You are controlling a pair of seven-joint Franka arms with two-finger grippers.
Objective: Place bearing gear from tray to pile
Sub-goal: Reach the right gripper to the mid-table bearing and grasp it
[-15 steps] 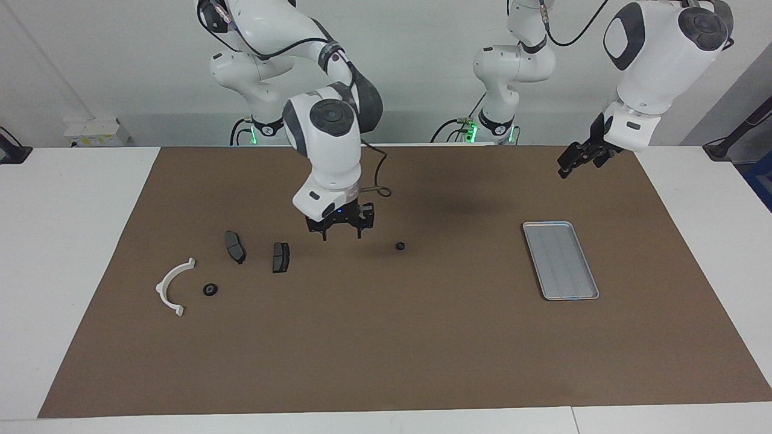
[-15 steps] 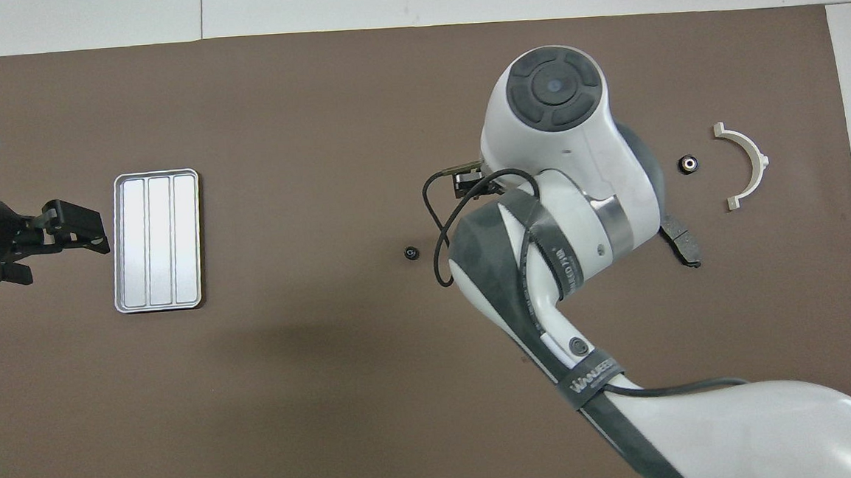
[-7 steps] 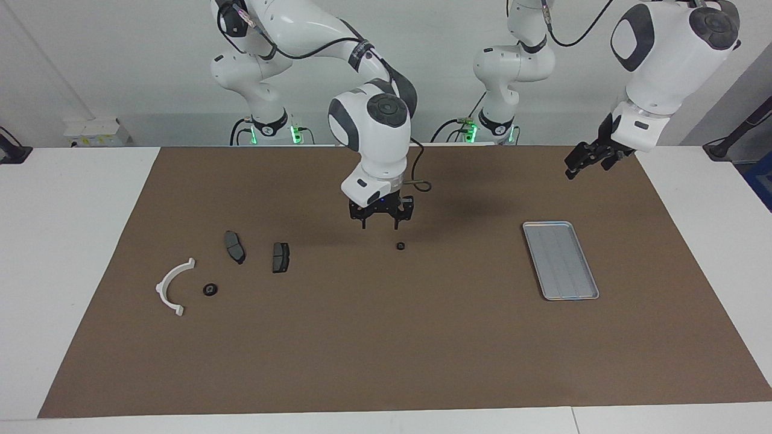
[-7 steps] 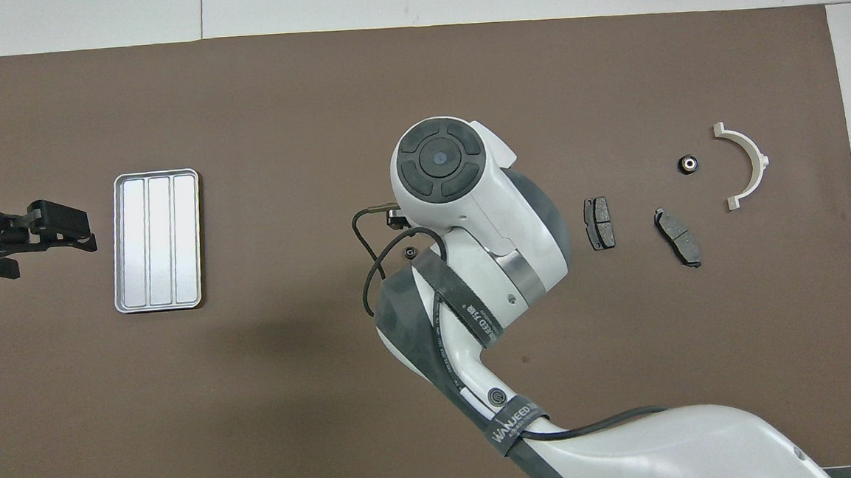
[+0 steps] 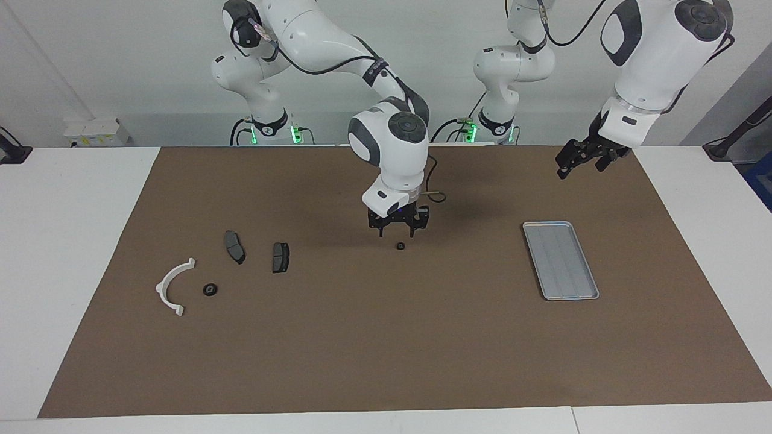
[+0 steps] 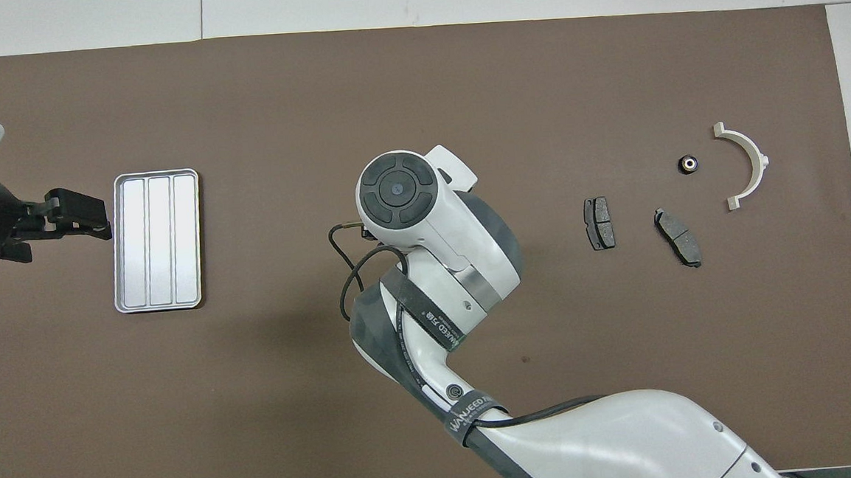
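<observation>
A small black bearing gear lies on the brown mat midway between the tray and the pile. My right gripper hangs open just above it, fingers pointing down; the overhead view hides both under the right arm's wrist. The silver tray holds nothing. The pile is a white curved bracket and two dark pads. A second bearing gear lies beside the bracket. My left gripper waits in the air over the mat beside the tray.
A brown mat covers most of the white table. The tray lies toward the left arm's end, the pile toward the right arm's end.
My right gripper has swung from beside the pads toward the tray's end and come down over the lone bearing gear. My left gripper has shifted only slightly.
</observation>
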